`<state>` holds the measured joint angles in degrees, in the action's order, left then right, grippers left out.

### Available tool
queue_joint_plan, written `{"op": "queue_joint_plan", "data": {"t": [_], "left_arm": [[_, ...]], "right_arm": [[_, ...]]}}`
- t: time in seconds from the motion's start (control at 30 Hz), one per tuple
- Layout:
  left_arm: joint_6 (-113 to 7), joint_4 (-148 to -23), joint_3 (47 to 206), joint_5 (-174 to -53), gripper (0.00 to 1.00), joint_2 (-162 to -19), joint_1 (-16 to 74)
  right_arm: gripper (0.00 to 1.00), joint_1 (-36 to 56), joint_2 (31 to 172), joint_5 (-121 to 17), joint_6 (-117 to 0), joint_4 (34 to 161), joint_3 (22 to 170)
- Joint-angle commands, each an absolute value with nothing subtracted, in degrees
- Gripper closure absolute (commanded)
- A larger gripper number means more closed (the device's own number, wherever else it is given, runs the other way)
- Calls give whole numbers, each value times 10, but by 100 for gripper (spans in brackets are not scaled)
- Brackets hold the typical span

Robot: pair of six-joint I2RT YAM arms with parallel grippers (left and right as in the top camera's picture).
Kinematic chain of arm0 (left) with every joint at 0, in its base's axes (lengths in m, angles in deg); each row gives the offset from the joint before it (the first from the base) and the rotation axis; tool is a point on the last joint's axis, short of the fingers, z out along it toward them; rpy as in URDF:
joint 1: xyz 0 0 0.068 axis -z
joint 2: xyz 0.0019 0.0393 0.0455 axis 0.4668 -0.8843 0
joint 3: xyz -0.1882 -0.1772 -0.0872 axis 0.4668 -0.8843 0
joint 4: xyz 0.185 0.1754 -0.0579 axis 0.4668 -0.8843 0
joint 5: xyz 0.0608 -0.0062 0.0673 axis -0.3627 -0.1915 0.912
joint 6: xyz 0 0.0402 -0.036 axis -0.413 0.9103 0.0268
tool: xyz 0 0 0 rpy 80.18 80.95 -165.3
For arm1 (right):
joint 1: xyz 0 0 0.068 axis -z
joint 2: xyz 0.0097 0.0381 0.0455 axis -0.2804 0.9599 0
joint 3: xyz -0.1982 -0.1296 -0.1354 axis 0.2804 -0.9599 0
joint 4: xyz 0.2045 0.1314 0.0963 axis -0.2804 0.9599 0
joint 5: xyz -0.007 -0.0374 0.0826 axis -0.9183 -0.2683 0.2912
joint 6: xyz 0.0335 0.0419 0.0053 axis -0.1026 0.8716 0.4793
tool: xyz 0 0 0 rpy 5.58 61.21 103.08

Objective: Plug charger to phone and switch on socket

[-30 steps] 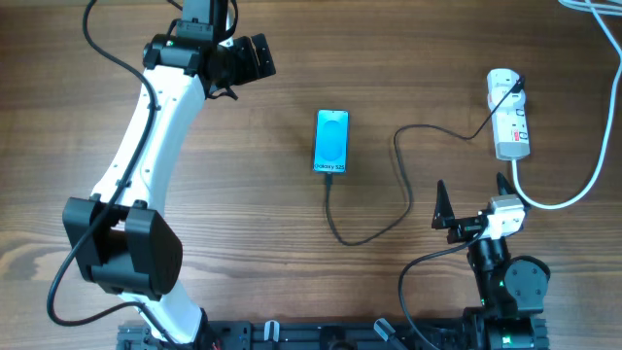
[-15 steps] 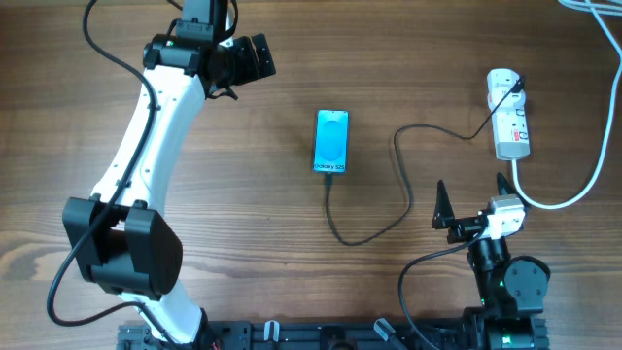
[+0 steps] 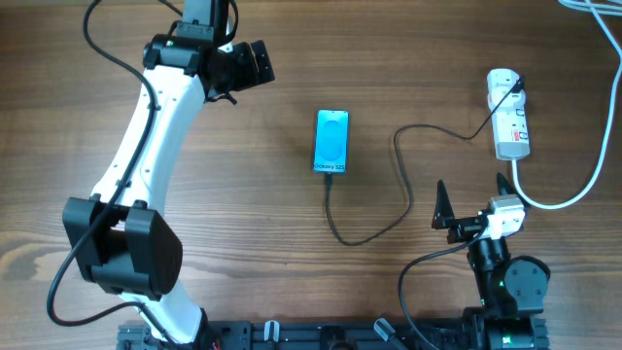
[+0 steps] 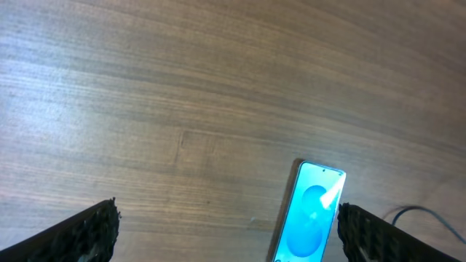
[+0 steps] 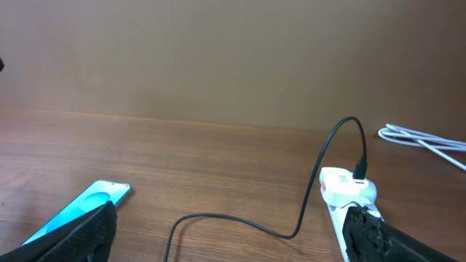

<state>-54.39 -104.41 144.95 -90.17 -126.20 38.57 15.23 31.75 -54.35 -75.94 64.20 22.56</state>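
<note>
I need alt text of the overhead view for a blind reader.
A blue-screened phone lies mid-table; a black charger loops from its near end to the white socket at right. The left gripper and right gripper are open, touching nothing.

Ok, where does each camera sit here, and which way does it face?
Overhead: above the table, straight down on phone, charger, socket; left hand and right hand show.
Left wrist: angled down at table and phone; own fingers at lower corners.
Right wrist: low, facing across the table at socket and charger; own fingers at corners.
Shared: the phone, in all three.
</note>
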Motion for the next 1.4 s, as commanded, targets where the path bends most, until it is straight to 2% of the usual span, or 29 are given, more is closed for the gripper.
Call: {"op": "queue_joint_plan", "data": {"t": [0.0, 0.17, 0.37, 0.73, 1.13, 1.37], "left_arm": [[-543, -1053, 1447, -887, 0, -1260, 383], [-543, -1008, 1404, -880, 0, -1220, 383], [-543, -964, 1273, -860, 0, -1118, 372], [-545, -862, 983, -847, 0, -836, 302], [-545, -690, 771, -856, 0, -590, 302], [-545, -638, 641, -860, 0, -384, 302]], "right_arm": [[0, 148, 311, -538, -763, 641, 225], [0, 149, 311, -538, -763, 641, 225], [0, 149, 311, -538, -763, 641, 225], [0, 149, 311, -538, -763, 641, 225], [0, 148, 311, -538, -763, 641, 225], [0, 148, 311, -538, -763, 641, 225]]}}
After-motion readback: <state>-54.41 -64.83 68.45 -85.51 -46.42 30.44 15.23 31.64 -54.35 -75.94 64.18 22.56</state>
